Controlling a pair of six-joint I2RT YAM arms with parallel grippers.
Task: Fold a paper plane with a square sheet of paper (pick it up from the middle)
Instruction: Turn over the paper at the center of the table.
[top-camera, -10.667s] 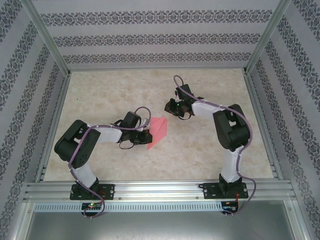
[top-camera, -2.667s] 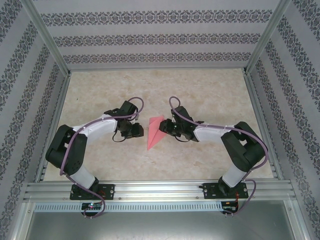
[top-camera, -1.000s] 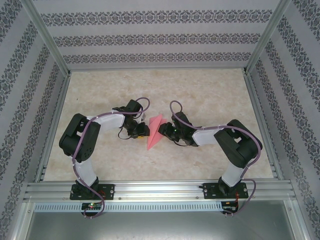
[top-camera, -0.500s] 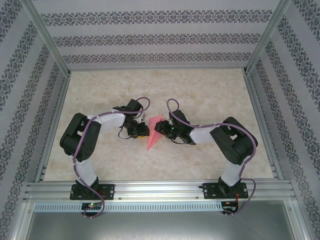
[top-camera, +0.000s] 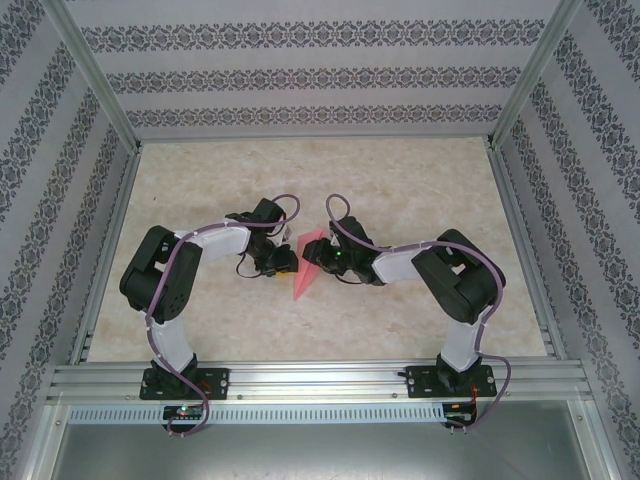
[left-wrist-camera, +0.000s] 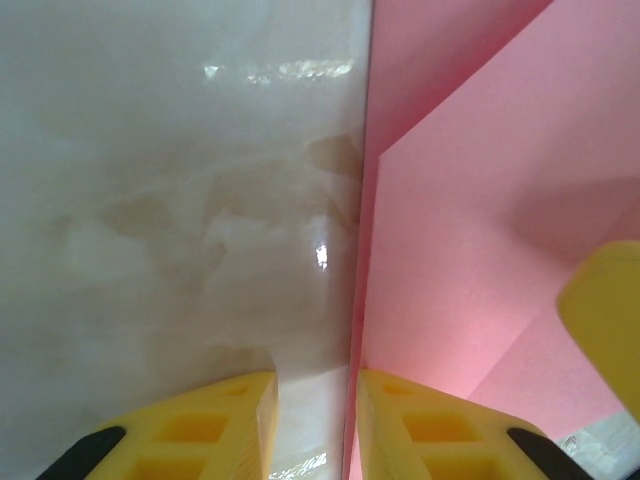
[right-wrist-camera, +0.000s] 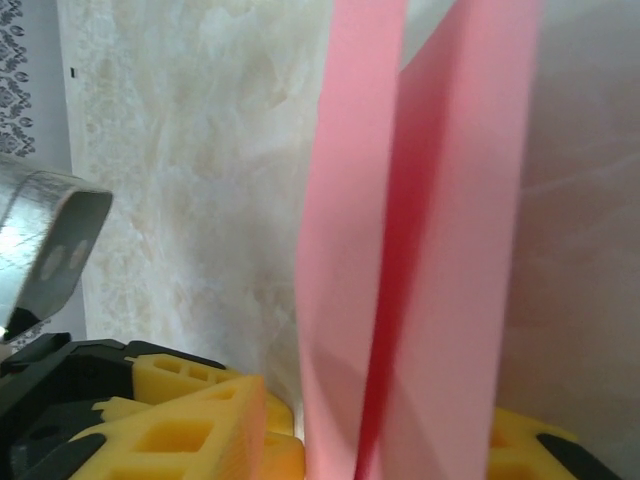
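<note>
- One pink-red sheet of paper (top-camera: 307, 268) is seen near the middle of the table (top-camera: 420, 190). It is creased into a slim pointed shape, with the tip turned toward the arm bases and the wider end turned away.
- Two layers of it are shown in the right wrist view, set apart by a darker red crease. There the paper is raised off the table rather than laid flat.
- A straight long edge and an angled overlapping flap are seen in the left wrist view.
- The left arm (top-camera: 215, 240) is bent at the elbow and extended toward the centre. The left gripper (top-camera: 286, 262) is held low just beside the paper's left edge.
- Its fingers (left-wrist-camera: 210, 425) are held a little apart, and bare table is seen in the narrow gap. The paper's edge is lined up along the inner side of one finger, and nothing is clamped.
- The right arm (top-camera: 400, 262) is extended from the right, and the right gripper (top-camera: 323, 262) is set against the paper's right side.
- The paper's layers are stood between that gripper's fingers (right-wrist-camera: 190, 425); whether they are pinched cannot be told.
- Another yellow finger (left-wrist-camera: 605, 320) is seen over the paper at the right edge of the left wrist view.
- The two grippers are placed close together, with the paper between them.
- Purple cables (top-camera: 287, 205) are looped above the wrists. The table is enclosed by patterned walls (top-camera: 320, 75) and an aluminium rail (top-camera: 320, 378).
</note>
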